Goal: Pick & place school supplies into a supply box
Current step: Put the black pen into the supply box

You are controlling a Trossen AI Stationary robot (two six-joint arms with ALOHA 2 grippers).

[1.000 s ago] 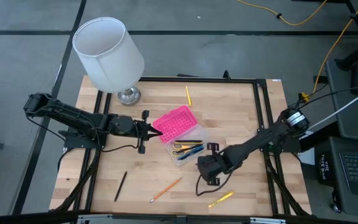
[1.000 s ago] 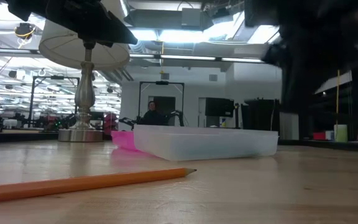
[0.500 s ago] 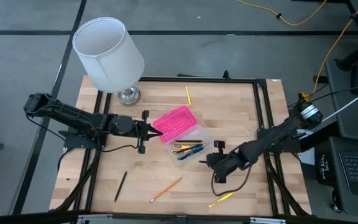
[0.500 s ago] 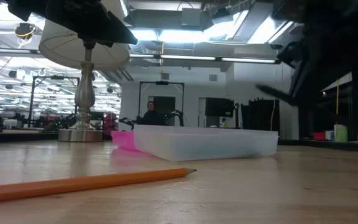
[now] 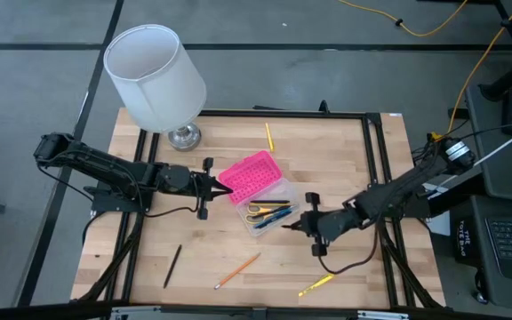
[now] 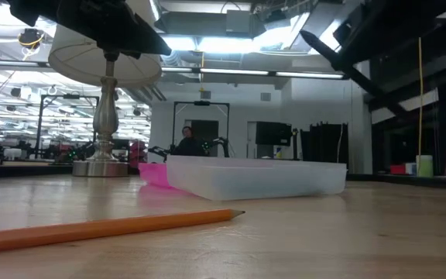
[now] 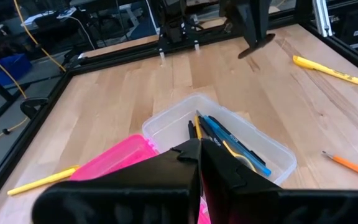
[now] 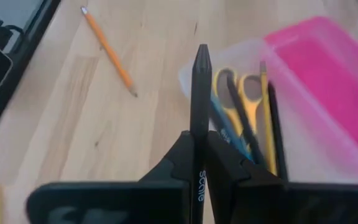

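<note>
The right gripper [image 5: 302, 225] is gripping a black pen [image 8: 199, 93] between its jaws beside the supply box [image 5: 269, 212]. The pen is held clear of the rim and well above the counter [image 5: 345, 160]. The left gripper [image 5: 223, 188], jaws closed, is waiting at the pink lid [image 5: 249, 175].

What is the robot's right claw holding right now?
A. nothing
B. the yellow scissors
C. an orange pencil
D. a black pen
D: in the right wrist view the right gripper is shut on a black pen that sticks out toward the open supply box, where the scissors already lie.
</note>
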